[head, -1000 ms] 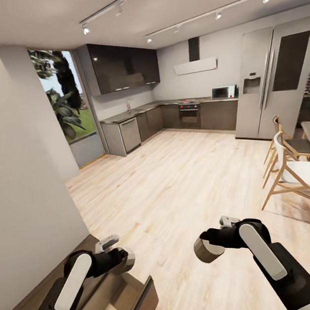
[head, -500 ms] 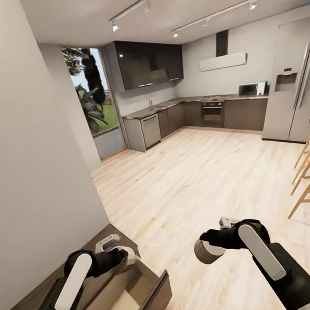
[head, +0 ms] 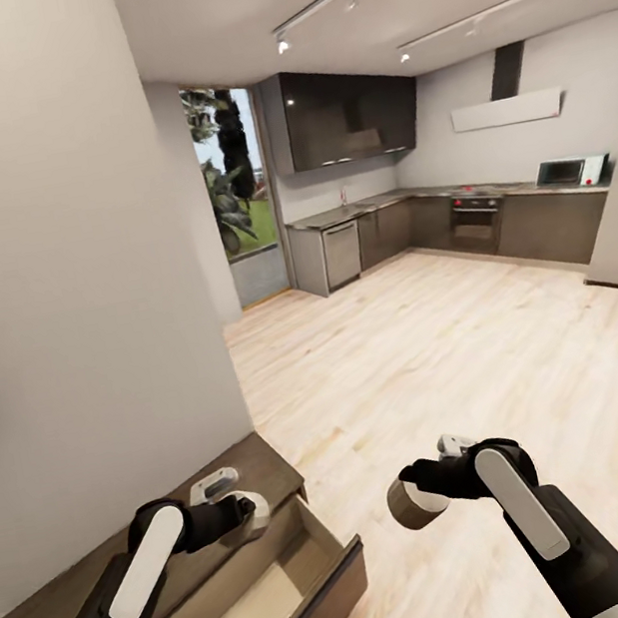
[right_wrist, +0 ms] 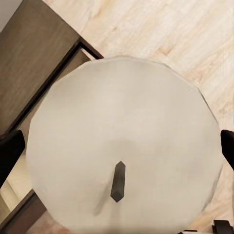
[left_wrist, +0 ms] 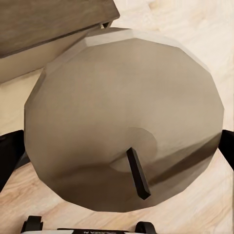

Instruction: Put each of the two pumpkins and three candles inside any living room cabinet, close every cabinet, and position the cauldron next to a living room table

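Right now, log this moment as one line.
left tool: shut on candle | right tool: shut on candle | cabinet drawer: open | phase: at cabinet

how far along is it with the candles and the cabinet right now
Done: the cabinet has a drawer pulled open, and what shows of its inside looks bare. In hand: the left tool grips one candle above that drawer, and the right tool grips another candle over the floor. Left: put both in and shut the drawer; the rest of the task is out of view.

2 cream-beige candles [head: 417,505] with black wicks; dark-brown cabinet [head: 276,467]; light plank floor [head: 437,347].
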You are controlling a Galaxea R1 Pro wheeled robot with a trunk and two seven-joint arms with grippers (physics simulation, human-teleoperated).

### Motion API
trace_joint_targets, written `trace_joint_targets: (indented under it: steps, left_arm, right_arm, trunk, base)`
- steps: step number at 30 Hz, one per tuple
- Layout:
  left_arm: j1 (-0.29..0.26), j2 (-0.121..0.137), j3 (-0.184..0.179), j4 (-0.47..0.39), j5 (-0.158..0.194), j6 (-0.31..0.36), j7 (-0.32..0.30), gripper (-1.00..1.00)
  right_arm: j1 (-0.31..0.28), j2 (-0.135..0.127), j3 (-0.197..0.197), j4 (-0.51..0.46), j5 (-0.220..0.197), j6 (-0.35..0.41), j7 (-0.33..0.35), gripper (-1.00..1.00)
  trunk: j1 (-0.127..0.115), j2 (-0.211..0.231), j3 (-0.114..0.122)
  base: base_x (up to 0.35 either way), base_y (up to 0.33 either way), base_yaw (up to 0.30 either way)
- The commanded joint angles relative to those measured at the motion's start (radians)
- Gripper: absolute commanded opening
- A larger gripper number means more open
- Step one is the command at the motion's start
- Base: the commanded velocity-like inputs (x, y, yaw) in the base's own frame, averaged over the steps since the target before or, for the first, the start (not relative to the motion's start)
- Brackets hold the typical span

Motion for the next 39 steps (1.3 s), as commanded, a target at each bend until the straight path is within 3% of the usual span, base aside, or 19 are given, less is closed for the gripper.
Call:
trace_joint_targets:
  steps: [1,39]
  left_arm:
    - [-0.002,0.001,-0.003,-0.001,0.01,0.0,0.011,-1.0]
    - [-0.002,0.001,-0.004,-0.002,0.011,0.0,0.011,-1.0]
  right_arm:
    - [-0.001,-0.001,0.002,-0.001,-0.01,0.001,-0.011,-1.0]
    - [-0.001,0.005,0.003,-0.001,-0.009,0.0,-0.012,-1.0]
  trunk:
    - [0.001,-0.002,-0.002]
    - [0.001,-0.002,-0.002]
  base:
    - [0.074,-0.242,0.291]
    - [0.003,-0.023,0.291]
